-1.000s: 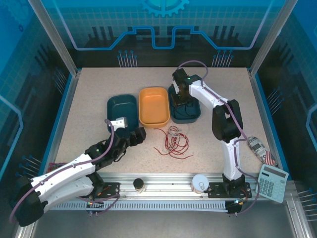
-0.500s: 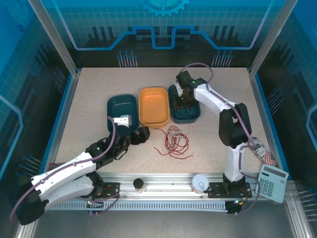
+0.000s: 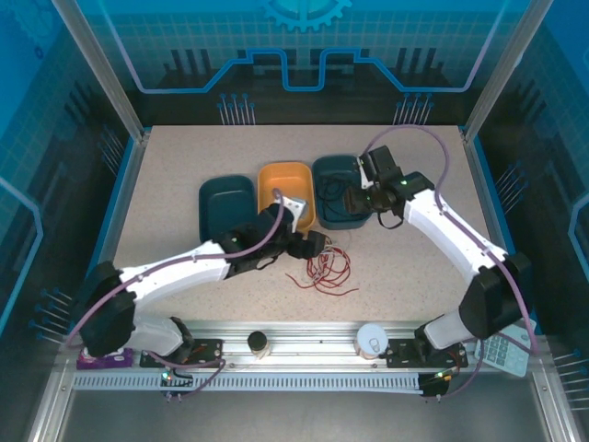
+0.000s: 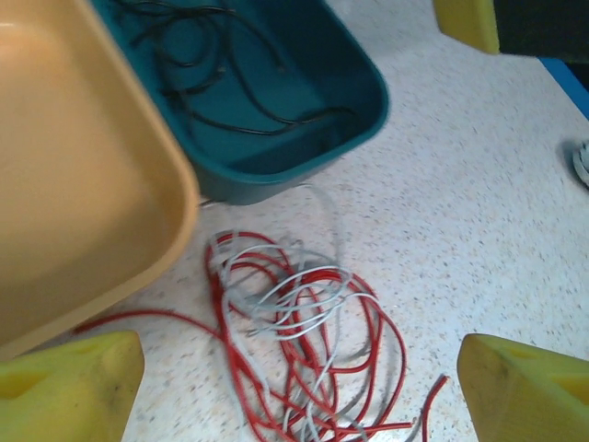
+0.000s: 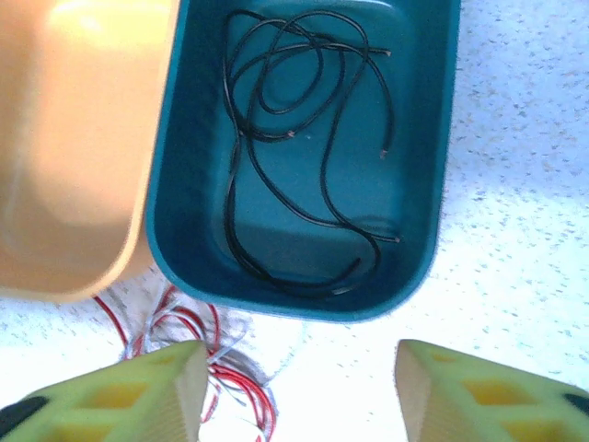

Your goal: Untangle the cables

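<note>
left arm (image 3: pixel 175 272) stretched out long and low from its base, slanting up toward the middle | left gripper (image 3: pixel 311 245) looking down, yellow fingers (image 4: pixel 69 391) spread pretty wide | right arm (image 3: pixel 456 239) elbow kicked way out right, forearm angling back left | right gripper (image 3: pixel 357 197) tipped down, its fingers (image 5: pixel 488 396) well apart too

The cables (image 3: pixel 328 268) lie near the orange tray (image 3: pixel 285 177).

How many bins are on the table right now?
3. A dark teal bin sits on the left, an orange bin in the middle and a second dark teal bin on the right, side by side in a row. The arms overlap them, but none seems hidden.
</note>
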`<state>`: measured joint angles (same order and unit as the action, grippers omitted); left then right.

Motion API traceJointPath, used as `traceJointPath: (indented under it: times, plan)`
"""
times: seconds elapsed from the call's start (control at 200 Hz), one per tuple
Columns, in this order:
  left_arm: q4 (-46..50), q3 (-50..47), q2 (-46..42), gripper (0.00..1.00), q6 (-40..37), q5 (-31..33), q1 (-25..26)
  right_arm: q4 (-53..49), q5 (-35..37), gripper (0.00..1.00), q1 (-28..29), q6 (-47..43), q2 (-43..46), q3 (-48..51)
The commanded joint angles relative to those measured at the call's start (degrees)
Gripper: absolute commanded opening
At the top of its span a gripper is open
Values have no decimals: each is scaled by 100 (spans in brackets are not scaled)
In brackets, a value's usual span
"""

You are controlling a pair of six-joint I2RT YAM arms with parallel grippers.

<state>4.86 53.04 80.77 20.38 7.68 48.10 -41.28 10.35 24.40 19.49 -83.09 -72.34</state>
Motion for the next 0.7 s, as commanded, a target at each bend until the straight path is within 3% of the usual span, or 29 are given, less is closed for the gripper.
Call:
traceJointPath:
  times: [0.0, 0.03, 0.045, 0.36, 0.58, 0.695]
  plan:
    - [472, 398, 434, 85, -849, -421, 145, 139, 267, 79, -47, 203, 414, 426]
    - [555, 482, 562, 83, -961, -466, 152, 175, 245, 98, -63, 221, 503, 530]
    - [601, 531, 615, 82, -1029, -489, 156, 187, 240, 100, -67, 230, 538, 575]
    - [1512, 1480, 1711, 72, -2211, -403, 165, 431, 240, 100, -200, 588, 1183, 1301]
    - [1781, 1965, 2302, 62, -2372, -149, 174, 602, 341, 100, -250, 662, 1584, 1517]
    - [1692, 2073, 2471, 62, -2372, -55, 183, 638, 363, 100, -274, 680, 1664, 1549]
